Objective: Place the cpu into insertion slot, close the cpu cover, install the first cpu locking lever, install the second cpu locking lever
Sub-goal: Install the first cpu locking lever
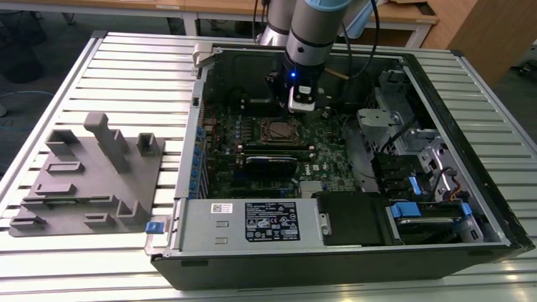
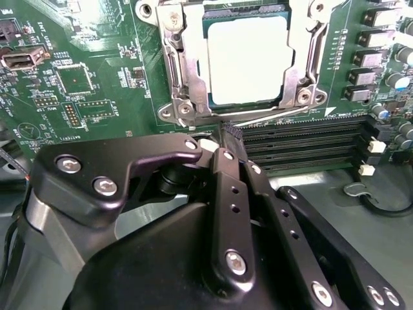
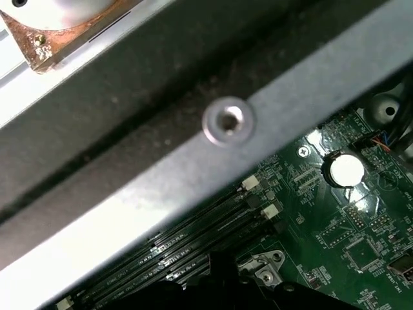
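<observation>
Memory slots point(image 2: 303, 139) (obstacle) — beside cpu point(image 2: 245, 58)

Harsh light from above: cpu point(image 2: 247, 61) top blown out white in the second wrist view, coin cell point(image 3: 343, 169) glaring in the first wrist view.
</observation>
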Tool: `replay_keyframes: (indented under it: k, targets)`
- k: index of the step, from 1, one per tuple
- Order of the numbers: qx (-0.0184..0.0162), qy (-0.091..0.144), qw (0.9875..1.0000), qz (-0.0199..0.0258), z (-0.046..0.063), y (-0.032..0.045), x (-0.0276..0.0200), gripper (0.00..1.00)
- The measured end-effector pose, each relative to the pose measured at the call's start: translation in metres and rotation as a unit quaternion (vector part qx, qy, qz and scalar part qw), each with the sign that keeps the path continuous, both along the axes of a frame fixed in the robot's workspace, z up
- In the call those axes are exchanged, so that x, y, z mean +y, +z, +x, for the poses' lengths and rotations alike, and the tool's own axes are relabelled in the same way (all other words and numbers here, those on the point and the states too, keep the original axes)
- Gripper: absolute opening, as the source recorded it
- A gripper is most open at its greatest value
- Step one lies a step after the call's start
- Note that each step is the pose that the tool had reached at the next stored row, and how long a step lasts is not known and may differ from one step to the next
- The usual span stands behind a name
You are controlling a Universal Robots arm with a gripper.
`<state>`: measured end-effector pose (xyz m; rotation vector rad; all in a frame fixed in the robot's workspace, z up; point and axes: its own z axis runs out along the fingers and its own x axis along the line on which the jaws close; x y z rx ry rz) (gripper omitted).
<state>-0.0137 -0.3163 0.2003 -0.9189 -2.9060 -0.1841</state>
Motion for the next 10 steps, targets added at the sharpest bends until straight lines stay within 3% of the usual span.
replay_keyframes:
  k: [10]
  targets:
    - [0.0, -0.001, 1.0, 0.0001, 0.0001, -0.0001, 0.0001, 0.1]
